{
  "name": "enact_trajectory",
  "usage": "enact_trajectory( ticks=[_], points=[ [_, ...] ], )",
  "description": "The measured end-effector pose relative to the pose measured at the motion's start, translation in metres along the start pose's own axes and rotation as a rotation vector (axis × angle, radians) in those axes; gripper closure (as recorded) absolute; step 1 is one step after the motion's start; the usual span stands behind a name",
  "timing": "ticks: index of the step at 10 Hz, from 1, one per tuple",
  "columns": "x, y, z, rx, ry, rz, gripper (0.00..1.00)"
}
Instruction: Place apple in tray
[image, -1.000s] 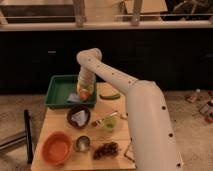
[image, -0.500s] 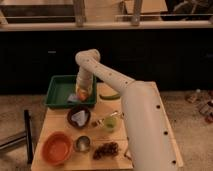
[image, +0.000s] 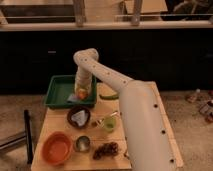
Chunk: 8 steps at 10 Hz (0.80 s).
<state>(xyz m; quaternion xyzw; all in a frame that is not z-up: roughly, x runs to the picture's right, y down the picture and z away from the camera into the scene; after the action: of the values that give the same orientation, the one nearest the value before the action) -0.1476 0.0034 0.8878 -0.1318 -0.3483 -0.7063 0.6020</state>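
One gripper (image: 81, 90) low over tray (image: 61, 88), seemingly at apple (image: 81, 94); hold hidden, cannot tell.

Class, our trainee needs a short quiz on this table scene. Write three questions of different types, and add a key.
1. Fill in: the bowl nearest the lower left corner of the table, as the camera sees it, is coloured ___.
2. True or false: the pincer is over the green tray.
3. Multiple choice: the apple is
A) lying on the bare table
B) at the pincer, near the tray's right rim as the camera sees it
C) under the table

Key: 1. orange. 2. true. 3. B.
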Motion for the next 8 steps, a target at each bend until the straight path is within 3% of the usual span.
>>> enact_trajectory(
  ticks=[3,4,8],
  points=[
    [0.010,-0.006,-0.007,-0.015,0.025,0.012,0.96],
    [0.014,-0.006,-0.010,-0.020,0.038,0.022,0.90],
    [0.029,-0.008,-0.021,0.002,0.066,0.052,0.53]
  ],
)
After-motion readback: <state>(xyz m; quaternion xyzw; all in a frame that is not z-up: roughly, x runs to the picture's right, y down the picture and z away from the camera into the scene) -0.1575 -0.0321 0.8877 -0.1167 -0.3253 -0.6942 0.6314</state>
